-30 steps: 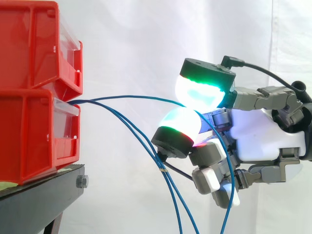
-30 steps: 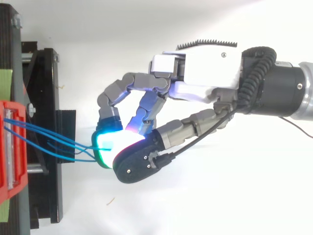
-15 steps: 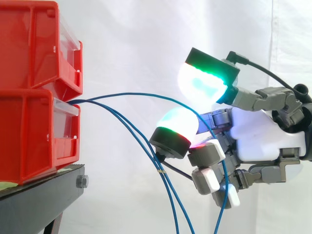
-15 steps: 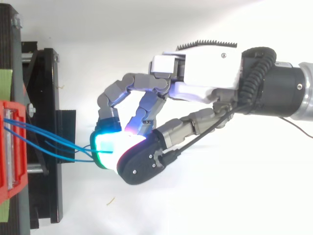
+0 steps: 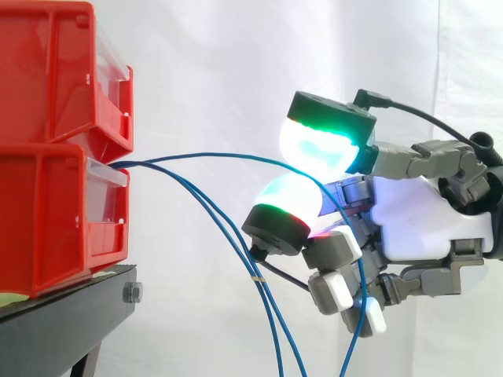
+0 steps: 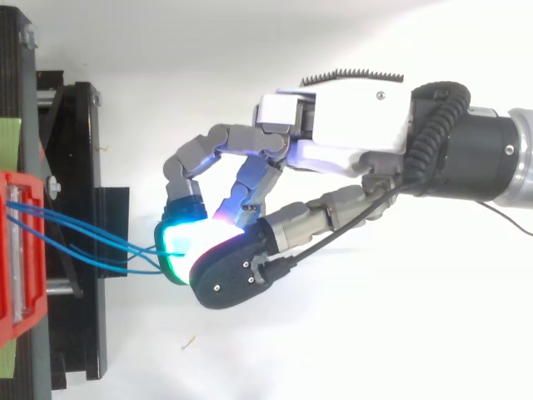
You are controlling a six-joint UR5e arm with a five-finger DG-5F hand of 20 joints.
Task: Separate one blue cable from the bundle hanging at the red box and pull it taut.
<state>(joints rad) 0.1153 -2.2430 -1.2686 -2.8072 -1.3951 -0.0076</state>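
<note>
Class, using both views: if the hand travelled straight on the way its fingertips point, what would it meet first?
Likely the loose blue cables sagging just ahead of the hand, which pinches one blue cable; then the lower red bin, at its front. Depth is uncertain.

- Your black stand (image 5: 75, 318) fills the side view's lower left, with a silver bolt (image 5: 132, 293) on its front edge.
- You have a white curtain (image 5: 212, 71) behind everything.
- From above, you'll see a green strip (image 6: 8, 133) on the stand and a small speck (image 6: 190, 341) on the white floor.
</note>
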